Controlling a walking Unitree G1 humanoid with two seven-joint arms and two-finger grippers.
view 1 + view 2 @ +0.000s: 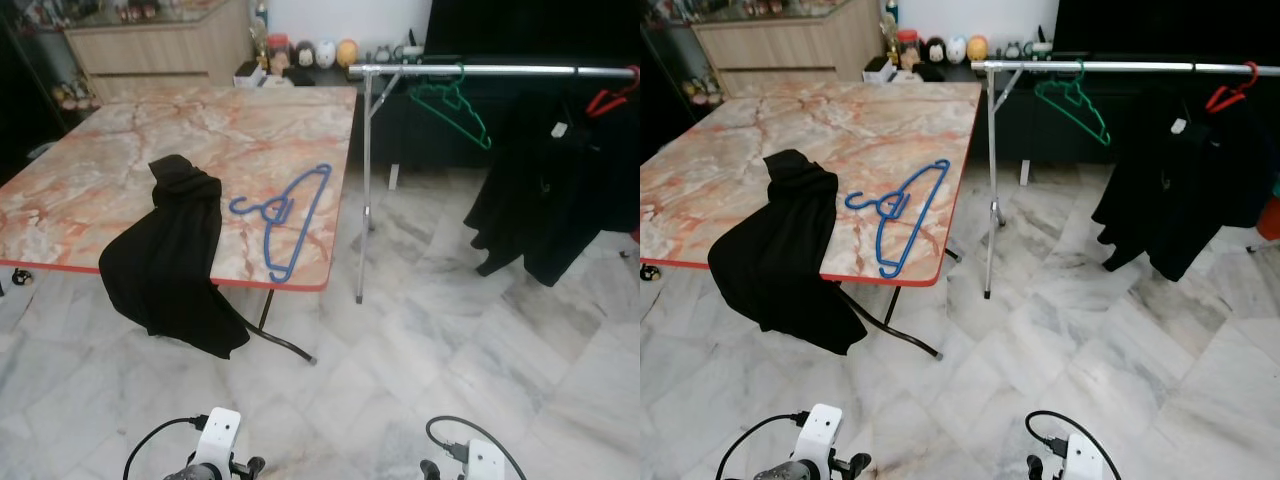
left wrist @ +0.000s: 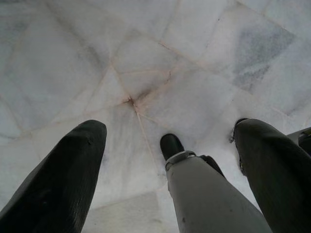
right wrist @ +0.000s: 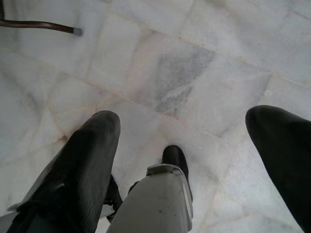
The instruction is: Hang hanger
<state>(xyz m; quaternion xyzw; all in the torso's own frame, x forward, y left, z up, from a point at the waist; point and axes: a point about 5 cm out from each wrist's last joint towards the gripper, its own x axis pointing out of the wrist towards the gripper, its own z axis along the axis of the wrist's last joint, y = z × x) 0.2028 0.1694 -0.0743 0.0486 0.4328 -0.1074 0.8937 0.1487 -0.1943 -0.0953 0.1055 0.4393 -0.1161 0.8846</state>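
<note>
Floor: white and grey marble tiles, running under everything in view.

Table: large top in pink-orange marble pattern with a red edge, on dark folding legs; stands on the robot's left side of the scene.

Clothes rail: a horizontal metal bar on a slim upright post, just beside the table's far right corner and extending to the right.

Black garment on rail: hangs from a red hanger near the rail's right end, its hem well above the floor.

Black cloth: draped over the table's near edge, partly on the top, most of it hanging down toward the floor.

Blue hanger: the task's item; lies flat on the tabletop near the table's front right corner, just beside the black cloth and apart from it, hook end toward the cloth.

Green hanger: hooked on the rail near its left end, bare, tilted.

Sideboard: light wood, behind the table; small jars and figures line a low dark shelf beside it.

Left gripper: hangs well above the floor, fingers spread wide, nothing between them.

Right gripper: likewise well above the tiles, fingers set wide apart, holding nothing; one table foot lies near it.
</note>
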